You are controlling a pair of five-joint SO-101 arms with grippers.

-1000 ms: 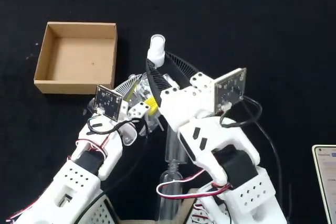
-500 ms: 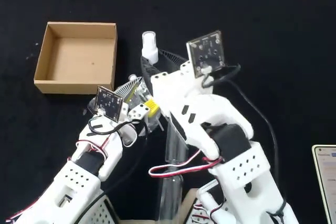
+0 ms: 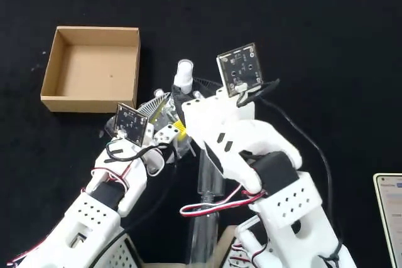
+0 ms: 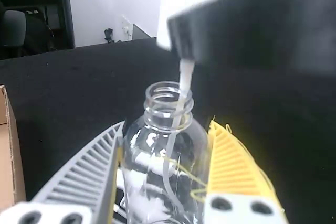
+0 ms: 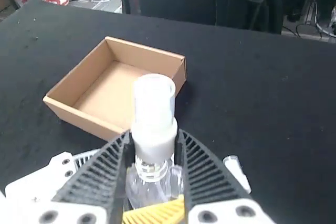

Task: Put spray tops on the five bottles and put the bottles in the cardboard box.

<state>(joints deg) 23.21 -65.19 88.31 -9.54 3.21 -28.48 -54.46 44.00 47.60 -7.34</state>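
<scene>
My left gripper (image 4: 163,171) is shut on a clear bottle (image 4: 165,150), held upright between its grey and yellow fingers near the table's middle. My right gripper (image 5: 152,153) is shut on a white spray top (image 5: 153,116) directly over that bottle's open neck (image 4: 168,96). The top's thin dip tube (image 4: 184,85) reaches down into the neck. In the high view the spray top (image 3: 184,75) sits above both grippers, just right of the empty cardboard box (image 3: 92,67).
More clear bottles (image 3: 206,218) lie on the black table between the two arm bases, near the front edge. A small white part (image 5: 234,165) lies on the cloth beside the grippers. A phone (image 3: 390,218) rests at the right edge.
The right arm swung the spray top leftward, then brought it down and slightly right over the bottle's neck. The left arm held still with the bottle.
</scene>
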